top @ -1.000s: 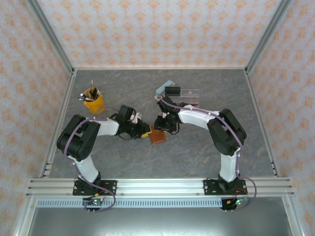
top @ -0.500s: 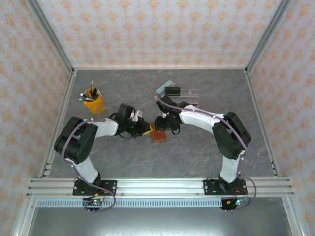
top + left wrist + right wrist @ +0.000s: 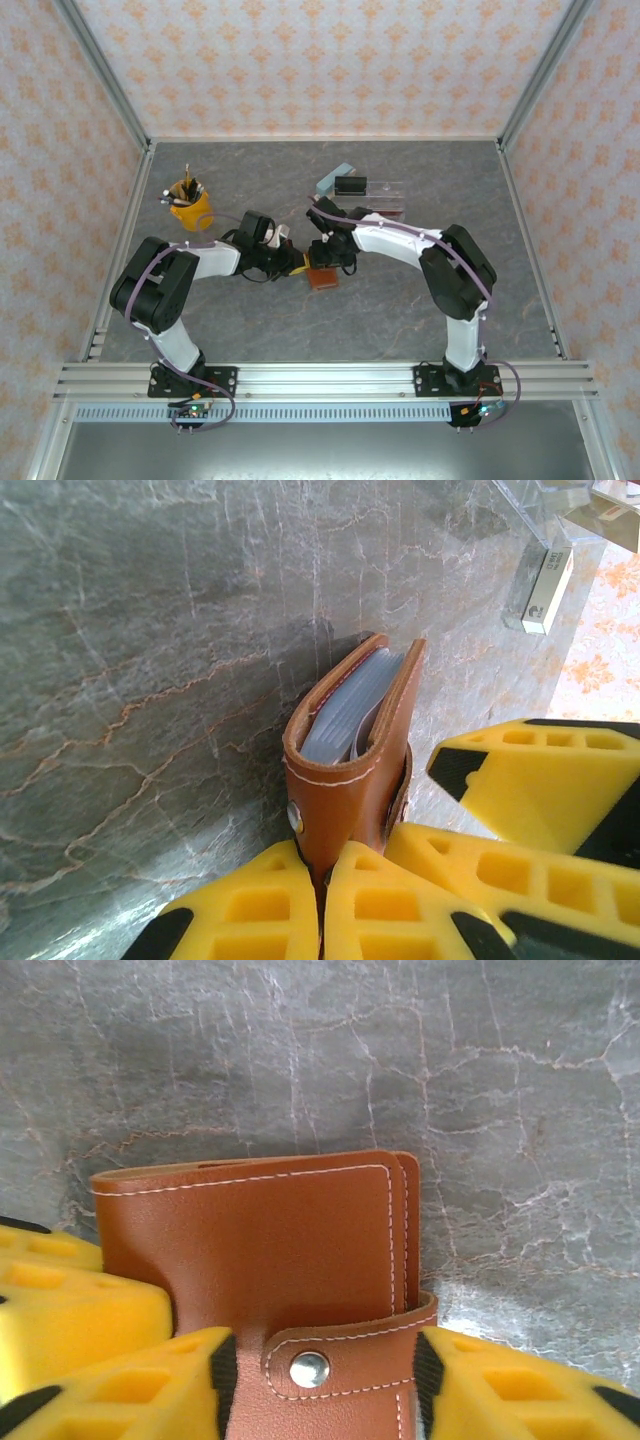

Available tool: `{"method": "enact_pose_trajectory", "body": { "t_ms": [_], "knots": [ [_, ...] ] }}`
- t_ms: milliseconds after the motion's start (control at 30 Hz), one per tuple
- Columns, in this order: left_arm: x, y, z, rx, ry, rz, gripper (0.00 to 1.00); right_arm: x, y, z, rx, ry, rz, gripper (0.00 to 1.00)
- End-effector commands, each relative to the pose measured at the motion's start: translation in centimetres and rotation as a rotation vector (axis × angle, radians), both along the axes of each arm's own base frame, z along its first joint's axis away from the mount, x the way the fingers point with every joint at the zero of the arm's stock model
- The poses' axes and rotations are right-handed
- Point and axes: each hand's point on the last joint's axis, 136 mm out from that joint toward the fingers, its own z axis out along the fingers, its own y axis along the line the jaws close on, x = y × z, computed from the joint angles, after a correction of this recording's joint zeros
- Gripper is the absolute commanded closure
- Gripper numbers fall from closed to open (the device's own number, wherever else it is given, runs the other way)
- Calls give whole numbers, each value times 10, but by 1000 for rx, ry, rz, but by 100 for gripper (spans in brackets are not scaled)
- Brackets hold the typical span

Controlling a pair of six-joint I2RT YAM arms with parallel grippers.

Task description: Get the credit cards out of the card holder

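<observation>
The card holder (image 3: 322, 279), a reddish-brown leather wallet, is held face up over the grey table between the two arms. My left gripper (image 3: 322, 885) is shut on its spine edge, the yellow fingers pinching the leather below the snap stud. The credit cards stay tucked inside; thin pale grey-blue edges (image 3: 345, 712) show between the covers. My right gripper (image 3: 322, 1380) is open around the snapped strap (image 3: 345, 1360). One of its fingers (image 3: 140, 1390) lies over the wallet's face and the other is just past the wallet's edge. In the top view the right gripper (image 3: 326, 256) is right behind the holder.
A clear acrylic organiser (image 3: 385, 190) with a black box (image 3: 350, 185) and a light blue block (image 3: 335, 177) stands just behind the right gripper; its corner (image 3: 535, 575) shows in the left wrist view. A yellow pen cup (image 3: 189, 211) stands at the back left.
My left gripper's jaws have closed the rest of the way onto the holder's spine. The right gripper has shifted a little left and closer over the holder, its jaws widening.
</observation>
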Motion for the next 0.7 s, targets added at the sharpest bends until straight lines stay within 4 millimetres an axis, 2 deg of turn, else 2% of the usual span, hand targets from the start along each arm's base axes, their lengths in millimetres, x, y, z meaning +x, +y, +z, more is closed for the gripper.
{"method": "enact_pose_trajectory", "body": {
  "t_ms": [0,267,667],
  "knots": [
    [3,0,12,18,-33,-8,100,1,-1,-1,-44,-1,11,53],
    [2,3,11,41,-38,-2,100,3,-11,-9,-111,-3,-21,55],
    [-7,28,-6,211,6,-1,100,21,-55,7,-207,-128,-181,70]
  ]
}}
